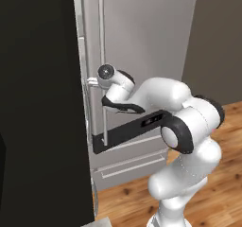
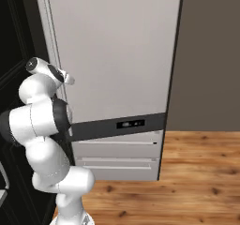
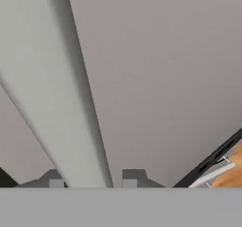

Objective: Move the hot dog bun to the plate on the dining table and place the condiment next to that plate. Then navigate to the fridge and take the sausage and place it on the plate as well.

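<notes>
The fridge [image 1: 142,37] stands right in front of me, its pale grey door slightly open. A long white handle [image 1: 100,41] runs down the door's left side. My gripper [image 1: 92,82] reaches to that handle at mid height. In the hand view the handle [image 3: 56,93] passes as a pale bar between the two dark fingertips [image 3: 56,179], and the gripper [image 3: 94,178] is shut on it. From the right base view the hand [image 2: 68,78] sits against the same handle [image 2: 52,41]. The sausage, hot dog bun, plate, condiment and dining table are out of view.
A tall black panel [image 1: 38,108] stands close on the left of the door. A dark band with a small display [image 2: 131,123] crosses the fridge above two grey drawers [image 2: 117,156]. Wooden floor [image 2: 187,186] and a brown-grey wall [image 2: 211,55] lie to the right.
</notes>
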Motion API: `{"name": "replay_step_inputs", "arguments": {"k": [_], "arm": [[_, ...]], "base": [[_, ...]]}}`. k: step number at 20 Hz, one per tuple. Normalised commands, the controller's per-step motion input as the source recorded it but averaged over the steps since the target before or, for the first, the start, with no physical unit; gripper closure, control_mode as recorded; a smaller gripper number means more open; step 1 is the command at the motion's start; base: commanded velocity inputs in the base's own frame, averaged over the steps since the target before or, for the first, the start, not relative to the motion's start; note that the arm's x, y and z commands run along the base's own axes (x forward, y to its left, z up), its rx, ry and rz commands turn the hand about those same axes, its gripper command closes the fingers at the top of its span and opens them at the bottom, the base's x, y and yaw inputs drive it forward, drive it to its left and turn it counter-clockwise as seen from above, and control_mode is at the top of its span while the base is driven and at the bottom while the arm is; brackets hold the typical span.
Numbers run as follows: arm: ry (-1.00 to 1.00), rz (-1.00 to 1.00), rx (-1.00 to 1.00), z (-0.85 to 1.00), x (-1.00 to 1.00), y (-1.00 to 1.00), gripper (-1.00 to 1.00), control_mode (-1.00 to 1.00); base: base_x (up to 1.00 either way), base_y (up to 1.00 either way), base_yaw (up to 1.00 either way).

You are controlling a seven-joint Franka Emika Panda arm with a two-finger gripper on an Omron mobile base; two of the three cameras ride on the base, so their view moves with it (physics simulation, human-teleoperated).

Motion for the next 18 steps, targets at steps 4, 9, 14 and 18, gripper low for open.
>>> {"name": "replay_step_inputs", "arguments": {"k": [4,9,14,18], "arm": [[0.0,0.0,0.0,0.16,-1.0,-1.0,1.0,-1.0],[0.0,0.02,0.0,0.18,-1.0,-1.0,1.0,-1.0],[0.0,0.0,0.0,0.19,-1.0,-1.0,1.0,-1.0],[0.0,0.0,0.03,0.13,-1.0,-1.0,1.0,-1.0]], "base": [[0.0,0.0,0.0],[0.0,0.0,0.0],[0.0,0.0,0.0],[0.0,0.0,0.0]]}}
